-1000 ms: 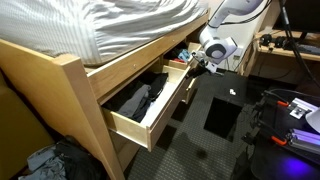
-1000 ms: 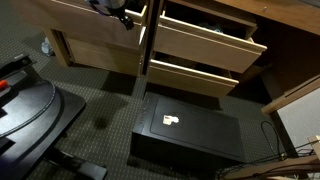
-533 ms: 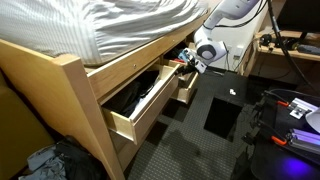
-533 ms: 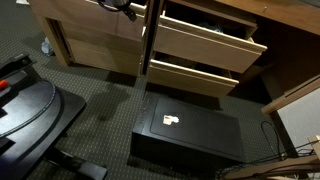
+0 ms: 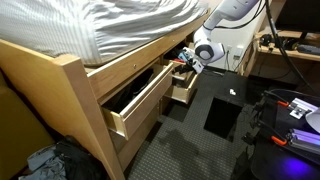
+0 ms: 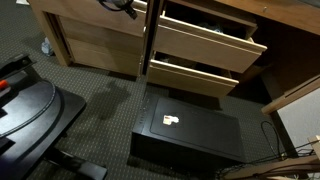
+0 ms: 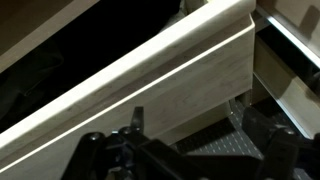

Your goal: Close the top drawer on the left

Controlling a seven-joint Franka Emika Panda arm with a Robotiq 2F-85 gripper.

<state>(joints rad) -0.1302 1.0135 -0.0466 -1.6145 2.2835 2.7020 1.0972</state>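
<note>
In an exterior view, the long pale-wood top drawer [image 5: 140, 108] under the bed's side rail stands out from the frame by a moderate gap, with dark clothing [image 5: 133, 92] showing inside. Its front panel runs lengthwise along the bed, so the closing direction is square to that panel, in under the grey-striped bedding [image 5: 120, 25]. The robot's black fingers [image 5: 186, 64] are at the far end of the panel, right by the corner nearest the neighbouring drawers, not at its middle. From here I can't make out whether they are spread or pressed together.

In an exterior view facing the drawer fronts, the same drawer [image 6: 90, 20] is the upper one of the left bank and still stands out from the frame. The fingers [image 6: 124, 7] sit at its upper right corner against the central post, mostly cut off by the picture's top edge. The two light-wood drawers on the right [image 6: 205, 42] stand well open, and a flat black box [image 6: 190, 130] lies on the carpet, apart from all of it.

In the wrist view, the drawer's pale front edge [image 7: 190, 60] crosses the picture on a slant just beyond the dark fingers [image 7: 92, 152]. They appear to bear on it, and they are spread apart. I'd judge a push this far off-centre might twist the drawer on its runners.
</note>
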